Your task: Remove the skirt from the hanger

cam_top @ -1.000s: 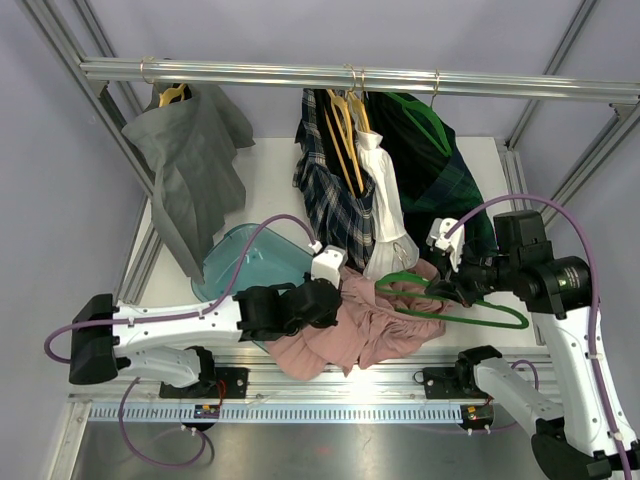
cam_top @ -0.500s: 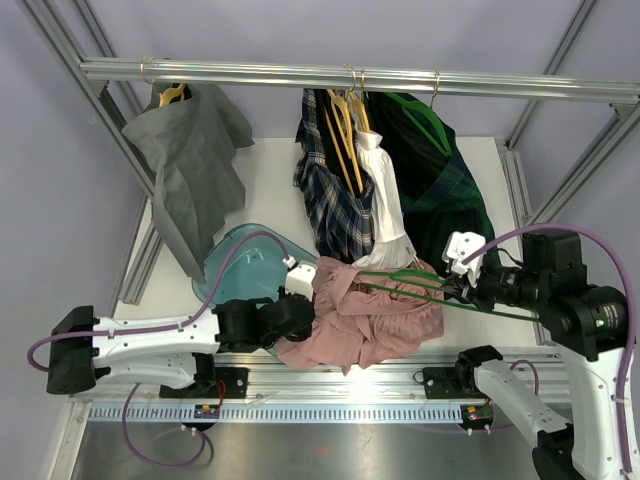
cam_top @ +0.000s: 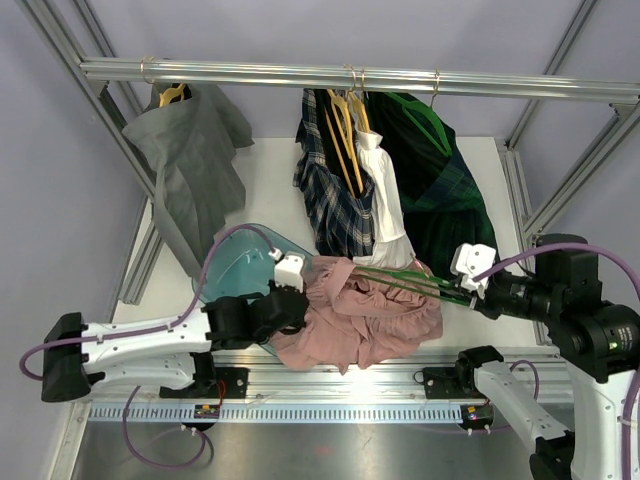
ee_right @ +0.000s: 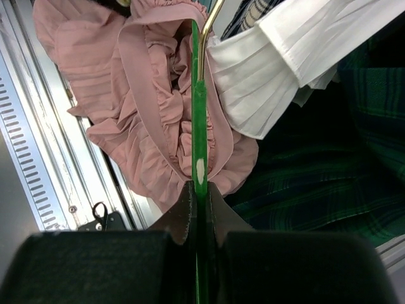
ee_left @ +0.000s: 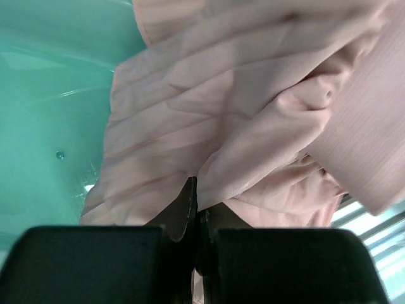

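Note:
A pink pleated skirt (cam_top: pixel 362 322) lies bunched at the table's front, its left part over a teal tray. A green hanger (cam_top: pixel 408 283) with a gold hook runs through its waistband. My right gripper (cam_top: pixel 476 297) is shut on the hanger's green bar (ee_right: pixel 198 136), to the right of the skirt (ee_right: pixel 133 101). My left gripper (cam_top: pixel 292 300) is shut on a fold of the skirt (ee_left: pixel 209 120) at its left edge, over the tray.
A teal tray (cam_top: pixel 238 265) lies left of the skirt and fills the left wrist view's left side (ee_left: pixel 50 95). A plaid skirt (cam_top: pixel 335 200), white garment (cam_top: pixel 385 215) and dark green tartan skirt (cam_top: pixel 445 190) hang on the rail (cam_top: pixel 350 75). A grey garment (cam_top: pixel 190 170) hangs left.
My right gripper has pulled the hanger to the right and my left gripper has drawn the skirt's edge to the left. The skirt is stretched wider between them.

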Controlling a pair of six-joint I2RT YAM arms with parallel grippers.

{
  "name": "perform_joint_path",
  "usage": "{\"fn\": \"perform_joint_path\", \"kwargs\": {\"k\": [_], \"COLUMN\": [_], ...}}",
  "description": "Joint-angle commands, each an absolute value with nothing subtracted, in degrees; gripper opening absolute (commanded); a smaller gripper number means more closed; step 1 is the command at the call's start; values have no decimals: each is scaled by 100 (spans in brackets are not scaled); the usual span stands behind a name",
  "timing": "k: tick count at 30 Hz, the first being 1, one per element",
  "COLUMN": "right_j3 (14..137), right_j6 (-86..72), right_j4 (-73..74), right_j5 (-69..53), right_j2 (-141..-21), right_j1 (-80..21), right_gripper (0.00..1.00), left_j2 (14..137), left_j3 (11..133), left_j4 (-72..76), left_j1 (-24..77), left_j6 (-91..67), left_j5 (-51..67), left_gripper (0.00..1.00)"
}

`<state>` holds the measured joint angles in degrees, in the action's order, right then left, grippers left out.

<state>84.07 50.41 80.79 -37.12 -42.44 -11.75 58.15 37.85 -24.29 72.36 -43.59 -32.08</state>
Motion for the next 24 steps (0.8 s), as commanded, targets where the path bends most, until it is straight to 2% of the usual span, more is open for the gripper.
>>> {"fn": "perform_joint_path", "kwargs": {"k": [1,5,9,17,24], "right_j3": [8166,7998,8051,8156,8727], "right_j6": [5220,5308,5352,5335,5160], "right_j4": [9404,9404,9404,9413,9404], "right_j5": [-3788,-4060,-4218,-4790,-4957], "right_j2": [-4052,-3973,-3990,-3894,-4016], "right_j1": [-1125,-1151,-1222,-1301,-1301], "right_gripper": [0,0,0,0,0], "left_j2": [5197,4808,4956,5256,5072], "left_j3": [3701,3279,3094,2971,3041], "left_j4": [-1997,-1258,-1046,-773,-624], "left_j1": [6944,6452,6074,5906,5906], "left_j6": [-4702,-4965,-5159,-5467,-4827], "left_j5": [-3385,-2682,-2128,-1811,-1539], "left_gripper": [0,0,0,0,2]}}
